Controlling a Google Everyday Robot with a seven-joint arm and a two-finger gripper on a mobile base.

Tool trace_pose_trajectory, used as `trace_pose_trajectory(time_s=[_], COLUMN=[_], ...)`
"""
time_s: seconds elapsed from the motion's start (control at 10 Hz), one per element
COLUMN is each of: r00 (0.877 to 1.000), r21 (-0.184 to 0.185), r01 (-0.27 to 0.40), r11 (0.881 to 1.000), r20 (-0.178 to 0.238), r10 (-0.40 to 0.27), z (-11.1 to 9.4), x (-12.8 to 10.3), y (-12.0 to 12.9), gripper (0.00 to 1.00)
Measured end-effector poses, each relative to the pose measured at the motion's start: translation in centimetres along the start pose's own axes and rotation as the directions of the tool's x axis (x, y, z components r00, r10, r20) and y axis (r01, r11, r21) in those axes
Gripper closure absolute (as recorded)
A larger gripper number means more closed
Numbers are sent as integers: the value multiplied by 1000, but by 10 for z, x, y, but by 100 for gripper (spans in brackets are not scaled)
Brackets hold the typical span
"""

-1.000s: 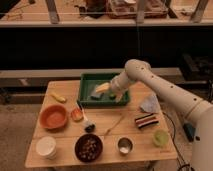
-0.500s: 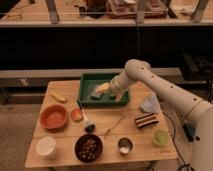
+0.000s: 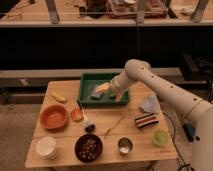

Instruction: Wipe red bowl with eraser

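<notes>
The gripper hangs low over the right half of a green tray at the back of the table, at the end of the white arm that reaches in from the right; it is spread open. Just left of it in the tray lies a flat grey-blue pad. The tray sits on a pale wooden table on a grey floor, with a long shelf and dark shadow behind it. A crumpled pale cloth lies right of the tray. In front of the cloth rests the eraser, a small block striped lengthwise in black, red and whitish (well apart from the gripper). The red bowl stands near the table's left edge, wide, shallow and plain orange-red, with a small orange-red lump just beside it. Along the front edge are a white cup, a dark bowl of brownish bits, a metal cup and a small green cup.
</notes>
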Motion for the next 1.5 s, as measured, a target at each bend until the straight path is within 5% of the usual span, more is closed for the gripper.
trace_pose_trajectory(time_s=[0.6,0.7,0.9,1.0,1.1,1.2,1.4,1.5], r00=[1000,997,956,907,824,743,638,590], r21=[-5,-21,-51,-68,-90,-123,-219,-237], r01=[-15,-68,-226,-315,-423,-515,-666,-719], r11=[1000,998,973,947,902,848,713,653], r20=[-4,-41,-202,-315,-453,-557,-662,-705], r10=[15,67,212,280,341,370,393,393], z=[0,-6,-31,-52,-81,-103,-132,-146], x=[0,1,-4,-9,-18,-25,-30,-31], y=[1,3,15,24,30,30,30,29], gripper=[20,20,20,20,20,20,20,20])
